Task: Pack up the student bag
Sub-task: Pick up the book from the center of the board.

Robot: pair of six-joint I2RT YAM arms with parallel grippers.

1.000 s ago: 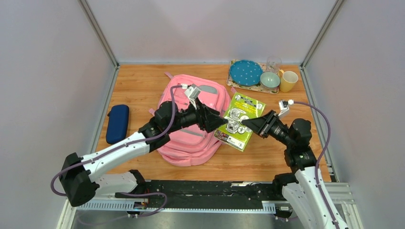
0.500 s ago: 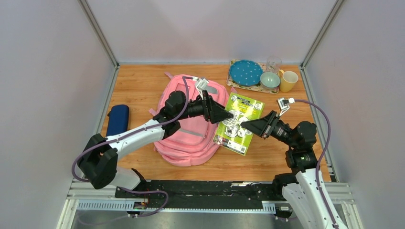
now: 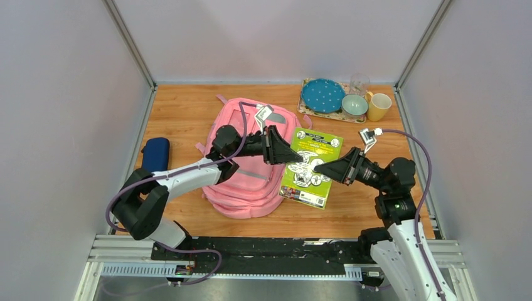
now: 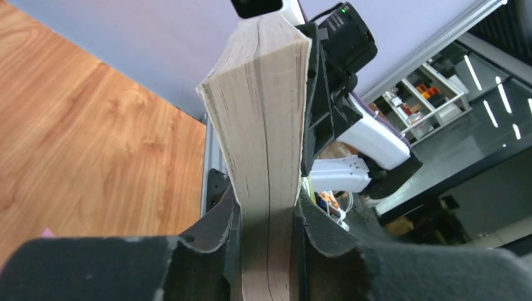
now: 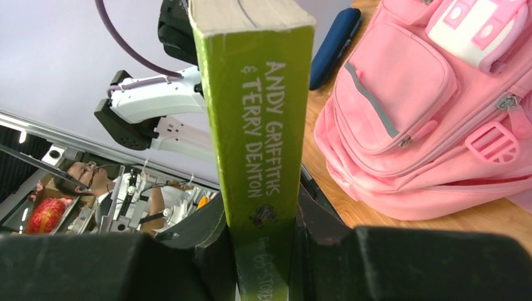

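"Wooden table (image 3: 188, 113), pale walls (image 3: 56, 125) on three sides. How much room do you have in there?"

"Enough in the middle. The student bag (image 3: 248, 179) lies flat, left of centre, front pockets up and its top toward the back wall. Bare wood runs between it and the navy case (image 3: 154, 162) by the left edge. A bare strip also lies in front of it, toward my bases. The back right corner is crowded: a tray (image 3: 332, 116) carries a blue plate (image 3: 322, 95) and a bowl (image 3: 354, 105). A yellow mug (image 3: 378, 106) stands just beside the tray, near the right wall."

"And the jaws?"

"Both are closed on the same green book (image 3: 317, 145). My left gripper (image 3: 298, 153) reaches across the bag and pinches the page edge. In its wrist view the pages spread wider above my fingers (image 4: 229, 219). My right gripper (image 3: 315, 167) comes from the other side and clamps the spine, with the authors' names running up from between the pads (image 5: 213, 241)."

"Where is the book against the bag?"

"Just right of it, cover up. Seen from above, its left edge meets the bag's right side. It hangs well clear of the wood. Open wood lies beyond the book out to the right edge, and in front of it too."
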